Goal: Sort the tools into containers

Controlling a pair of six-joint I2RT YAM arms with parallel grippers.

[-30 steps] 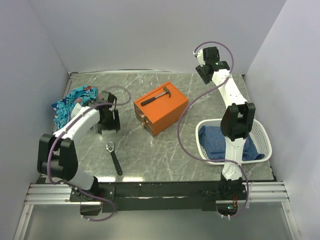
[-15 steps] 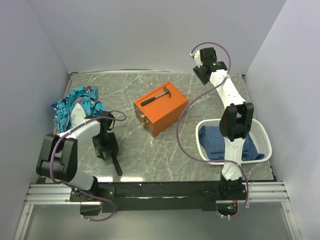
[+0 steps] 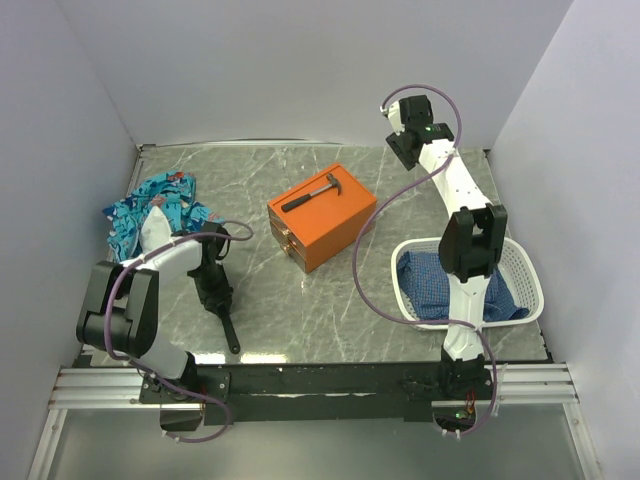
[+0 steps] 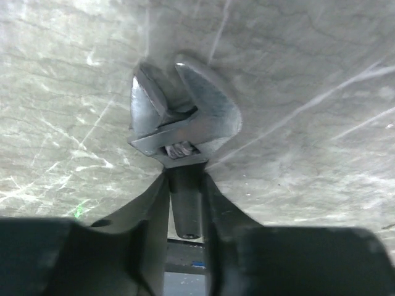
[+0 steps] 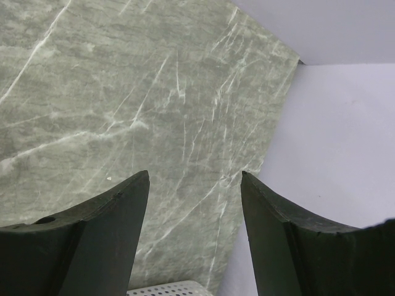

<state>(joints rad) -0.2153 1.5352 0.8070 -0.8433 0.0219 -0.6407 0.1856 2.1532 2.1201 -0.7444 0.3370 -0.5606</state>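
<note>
A silver adjustable wrench with a black handle lies on the marble table near the front left. My left gripper is down over it. In the left wrist view the two fingers press both sides of the handle just behind the head, so the left gripper is shut on it. The handle's tail sticks out toward the table's front edge. A small black-handled hammer lies on top of the orange box at mid table. My right gripper is raised at the back right, and in its wrist view the right gripper is open and empty.
A white perforated basket holding a blue cloth sits at the front right beside the right arm. A crumpled blue patterned cloth lies at the left wall. Grey walls enclose the table on three sides.
My left gripper moved from beside the patterned cloth toward the front, came down over the wrench and closed on its handle. The right arm shifted only slightly.
</note>
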